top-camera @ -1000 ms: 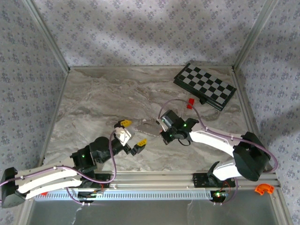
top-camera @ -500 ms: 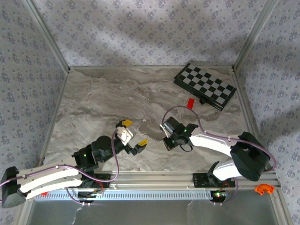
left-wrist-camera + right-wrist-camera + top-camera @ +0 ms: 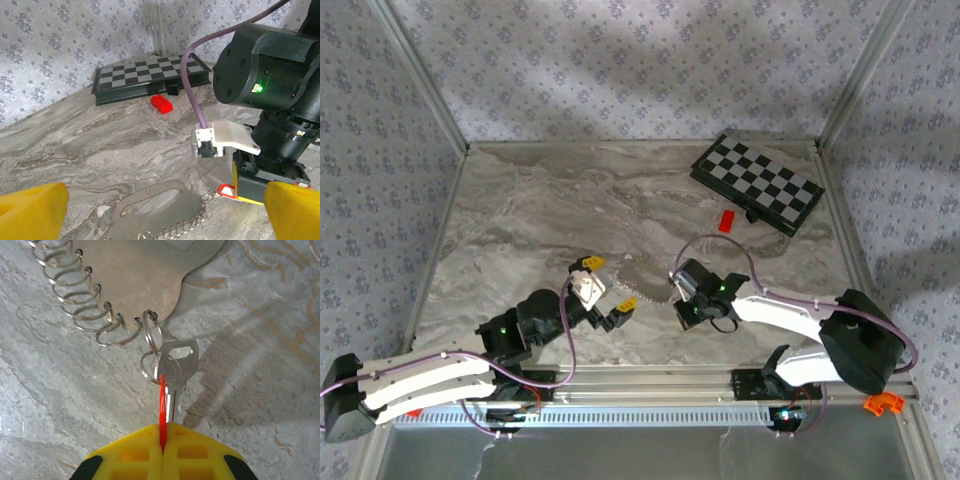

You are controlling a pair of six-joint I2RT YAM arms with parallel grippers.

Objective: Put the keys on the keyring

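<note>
Right end effector (image 3: 162, 432) low, clenched on red tag (image 3: 162, 400); left end effector (image 3: 607, 283) wide apart, empty.

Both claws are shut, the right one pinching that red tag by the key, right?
No: the left claw is open, as the left wrist view shows. The right claw is shut, pinching the red tag by the key.

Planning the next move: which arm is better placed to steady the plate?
Probably left. The left gripper is open with the plate just ahead of it; the right gripper is shut on the red tag by the key.
</note>
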